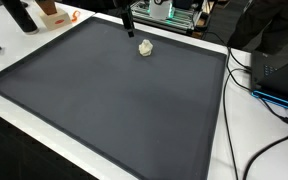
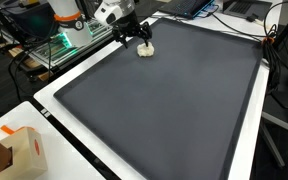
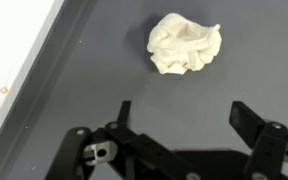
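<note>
A crumpled cream-white wad, like paper or cloth, (image 3: 185, 48) lies on a dark grey mat (image 3: 104, 70). It also shows in both exterior views (image 1: 146, 47) (image 2: 145, 49) near the mat's far edge. My gripper (image 3: 182, 115) is open and empty, its two black fingers spread wide, just short of the wad and above the mat. In the exterior views the gripper (image 1: 129, 30) (image 2: 136, 36) hangs right beside the wad, not touching it.
The mat (image 1: 114, 100) lies on a white table (image 2: 54, 105). Cables (image 1: 259, 95) and a dark laptop run along one side. A small cardboard box (image 2: 24, 155) stands at a corner. Lab gear (image 1: 174, 12) stands behind the mat.
</note>
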`<state>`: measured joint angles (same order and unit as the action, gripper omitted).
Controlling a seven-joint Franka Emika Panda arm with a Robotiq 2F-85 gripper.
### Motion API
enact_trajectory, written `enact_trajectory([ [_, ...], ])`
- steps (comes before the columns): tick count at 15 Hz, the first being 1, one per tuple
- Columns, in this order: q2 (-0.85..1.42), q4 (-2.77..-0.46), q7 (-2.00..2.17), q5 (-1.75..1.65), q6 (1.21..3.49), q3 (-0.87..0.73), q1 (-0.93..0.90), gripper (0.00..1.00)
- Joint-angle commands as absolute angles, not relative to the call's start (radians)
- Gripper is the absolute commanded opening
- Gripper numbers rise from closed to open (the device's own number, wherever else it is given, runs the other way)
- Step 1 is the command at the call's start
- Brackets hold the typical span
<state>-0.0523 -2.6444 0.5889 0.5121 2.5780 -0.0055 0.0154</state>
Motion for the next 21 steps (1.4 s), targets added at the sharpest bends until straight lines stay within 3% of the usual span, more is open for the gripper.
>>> enact_trajectory([
  [1,-0.115,-2.654,0.629,0.382,2.514,0.012,0.012,1.0],
  [13,-0.209,-2.509,0.668,0.137,2.26,0.099,-0.006,1.0],
  [21,-0.196,-2.459,0.655,0.141,2.258,0.113,-0.019,1.0],
])
